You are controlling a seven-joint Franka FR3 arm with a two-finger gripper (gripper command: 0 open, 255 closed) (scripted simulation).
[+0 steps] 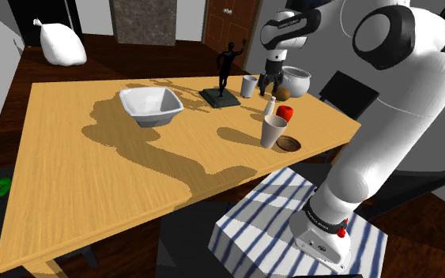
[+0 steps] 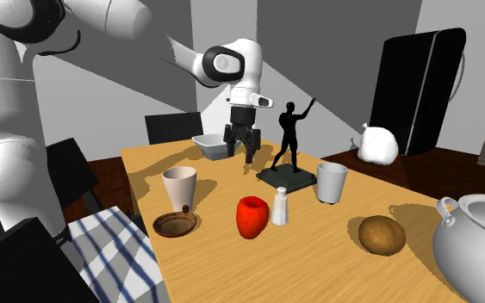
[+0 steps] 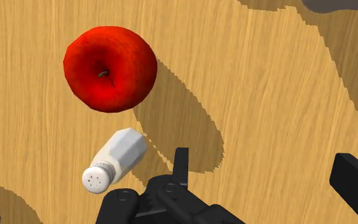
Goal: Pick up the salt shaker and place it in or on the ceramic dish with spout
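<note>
The salt shaker (image 3: 115, 159) is small and white with a perforated cap. It stands on the wooden table next to a red apple (image 3: 110, 68). The shaker (image 1: 269, 106) is near the table's right end in the shoulder view, and in the second exterior view the shaker (image 2: 279, 207) is beside the apple (image 2: 251, 217). My black gripper (image 3: 268, 175) hangs open above the table, with the shaker just outside one finger (image 3: 181, 167), not between the two. The gripper (image 1: 273, 79) holds nothing. The white squarish dish sits farther left on the table; from the other side the dish (image 2: 210, 145) is behind the gripper (image 2: 240, 142).
A black figurine (image 1: 224, 75) on a dark base, a white cup (image 1: 248, 85) and a white pot (image 1: 296, 80) stand around the gripper. Another white cup (image 1: 273, 131) and a small brown dish (image 1: 289, 143) sit near the table edge. A brown round object (image 2: 382, 234) lies by the pot.
</note>
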